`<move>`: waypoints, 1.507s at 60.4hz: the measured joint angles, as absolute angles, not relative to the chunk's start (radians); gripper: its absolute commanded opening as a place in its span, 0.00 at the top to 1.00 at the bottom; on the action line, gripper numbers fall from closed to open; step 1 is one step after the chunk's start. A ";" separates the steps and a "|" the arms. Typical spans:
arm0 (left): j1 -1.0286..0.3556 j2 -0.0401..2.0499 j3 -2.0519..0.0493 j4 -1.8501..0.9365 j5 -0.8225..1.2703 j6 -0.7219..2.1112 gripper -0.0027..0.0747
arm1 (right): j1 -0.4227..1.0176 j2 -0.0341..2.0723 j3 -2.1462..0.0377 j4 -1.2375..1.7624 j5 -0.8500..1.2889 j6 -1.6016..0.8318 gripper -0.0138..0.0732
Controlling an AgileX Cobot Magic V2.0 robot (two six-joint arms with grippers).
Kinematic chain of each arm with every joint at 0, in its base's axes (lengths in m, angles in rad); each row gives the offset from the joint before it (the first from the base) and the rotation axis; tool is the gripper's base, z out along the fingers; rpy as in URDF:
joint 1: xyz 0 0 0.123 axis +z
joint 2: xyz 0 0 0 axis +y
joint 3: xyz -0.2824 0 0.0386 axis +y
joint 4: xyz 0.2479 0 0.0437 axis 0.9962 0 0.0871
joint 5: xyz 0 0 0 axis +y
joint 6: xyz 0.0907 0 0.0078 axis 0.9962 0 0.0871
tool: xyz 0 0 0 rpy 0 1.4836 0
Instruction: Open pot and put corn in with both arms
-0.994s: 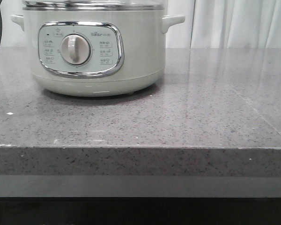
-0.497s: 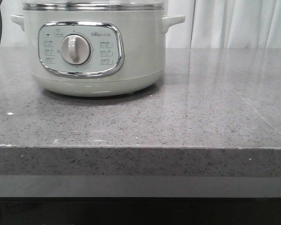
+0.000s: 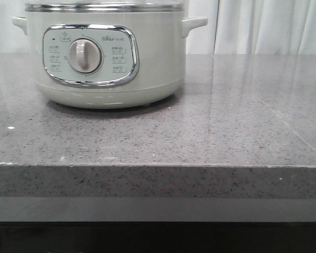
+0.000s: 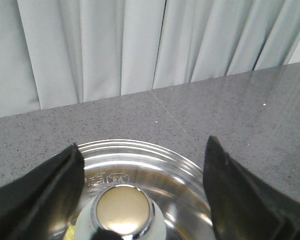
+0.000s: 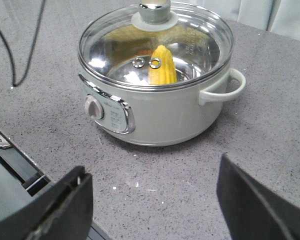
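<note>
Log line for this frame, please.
corn: inside pot | glass lid: on | left gripper: open, over knob | right gripper: open, apart

We take this for a kitchen-like test setup rather than a lived-in home. A speckled grey stone counter (image 3: 210, 132) with a thick front edge carries an electric cooking pot (image 3: 108, 58) with a chrome-framed dial panel (image 3: 89, 55) and a glass lid (image 5: 155, 42). Behind it hang plain pale curtains (image 4: 140, 45) like a backdrop, where a kitchen would have wall or cupboards. A black cable (image 5: 15, 55) hangs loosely above the stone.
</note>
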State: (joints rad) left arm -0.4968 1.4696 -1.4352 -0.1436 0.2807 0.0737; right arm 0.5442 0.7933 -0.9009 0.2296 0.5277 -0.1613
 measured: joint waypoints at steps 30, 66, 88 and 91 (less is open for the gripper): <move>-0.488 0.954 -1.141 -0.123 0.542 0.074 0.32 | 0.544 0.793 -0.901 0.230 0.528 -0.161 0.22; -0.486 0.547 -0.743 -0.132 0.556 0.074 0.46 | 0.544 0.793 -0.901 0.230 0.538 -0.161 0.27; -0.486 0.547 -0.743 -0.132 0.549 0.074 0.90 | 0.544 0.793 -0.901 0.230 0.546 -0.161 0.96; -0.486 0.547 -0.743 -0.132 0.549 0.074 0.94 | 0.544 0.793 -0.901 0.230 0.548 -0.161 0.98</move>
